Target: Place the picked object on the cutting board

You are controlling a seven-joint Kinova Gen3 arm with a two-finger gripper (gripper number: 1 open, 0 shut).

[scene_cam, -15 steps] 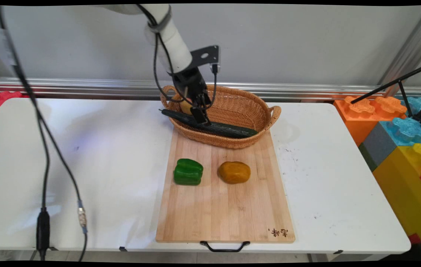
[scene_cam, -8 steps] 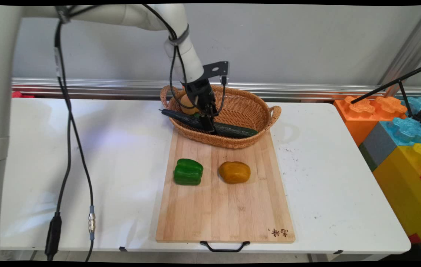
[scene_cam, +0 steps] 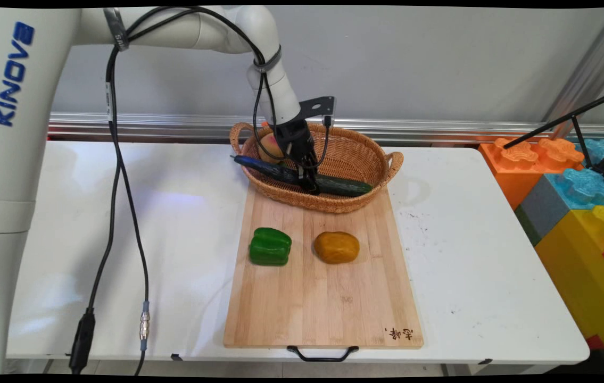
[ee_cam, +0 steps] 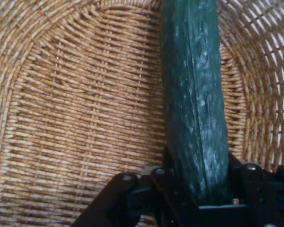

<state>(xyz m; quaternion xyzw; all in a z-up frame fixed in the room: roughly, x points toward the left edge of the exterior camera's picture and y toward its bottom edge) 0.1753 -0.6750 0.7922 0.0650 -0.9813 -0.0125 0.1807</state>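
Note:
My black gripper (scene_cam: 309,183) reaches down into the wicker basket (scene_cam: 381,159) and is shut on a long dark green cucumber (scene_cam: 344,186), roughly at its middle. The cucumber lies slanted across the basket's near side, its left end sticking out over the rim. In the hand view the cucumber (ee_cam: 194,104) runs up between my fingers, with the basket's woven floor (ee_cam: 85,118) behind it. A yellowish round fruit (scene_cam: 270,149) sits in the basket's left end, just behind my hand.
The basket stands on the far end of a wooden cutting board (scene_cam: 323,303), which also carries a green bell pepper (scene_cam: 270,246) and an orange-brown lump (scene_cam: 336,247). Coloured foam blocks (scene_cam: 573,186) and a black tripod leg (scene_cam: 573,114) border the table's right side.
My gripper has moved right and lower, from the cucumber's left part to its middle. The cucumber has shifted only slightly. Pepper and orange-brown lump have stayed put.

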